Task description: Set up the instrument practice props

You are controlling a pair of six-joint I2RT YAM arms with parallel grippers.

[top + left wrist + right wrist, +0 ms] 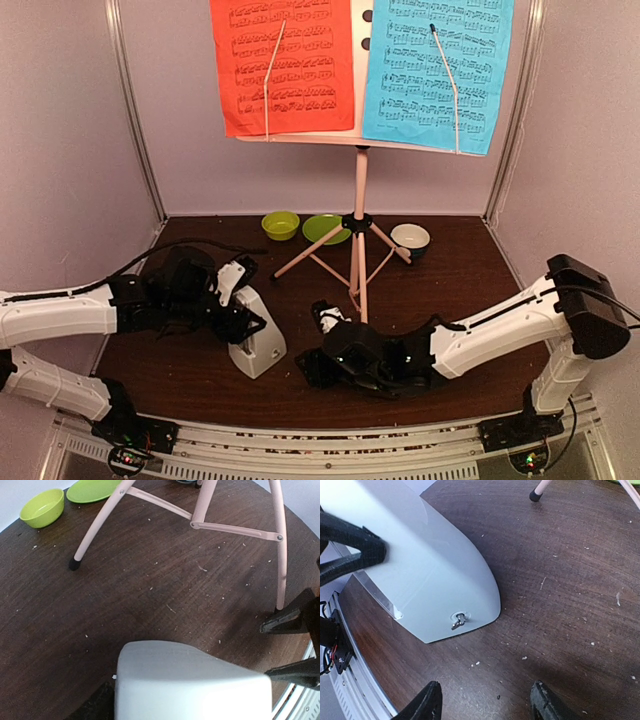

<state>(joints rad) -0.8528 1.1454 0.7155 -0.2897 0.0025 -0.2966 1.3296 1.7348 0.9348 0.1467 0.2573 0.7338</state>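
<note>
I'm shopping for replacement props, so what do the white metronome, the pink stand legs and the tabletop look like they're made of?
Metronome: probably smooth glossy plastic, given soft highlights and rounded shell; its small key looks metallic. Stand legs: likely painted metal tubing, thin and evenly pink, with black rubbery tips. Tabletop: dark wood or wood-look laminate, matte, visible grain.

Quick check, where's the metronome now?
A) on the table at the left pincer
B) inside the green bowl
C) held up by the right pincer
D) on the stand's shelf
A: the metronome stands on the table at the left pincer.
</note>
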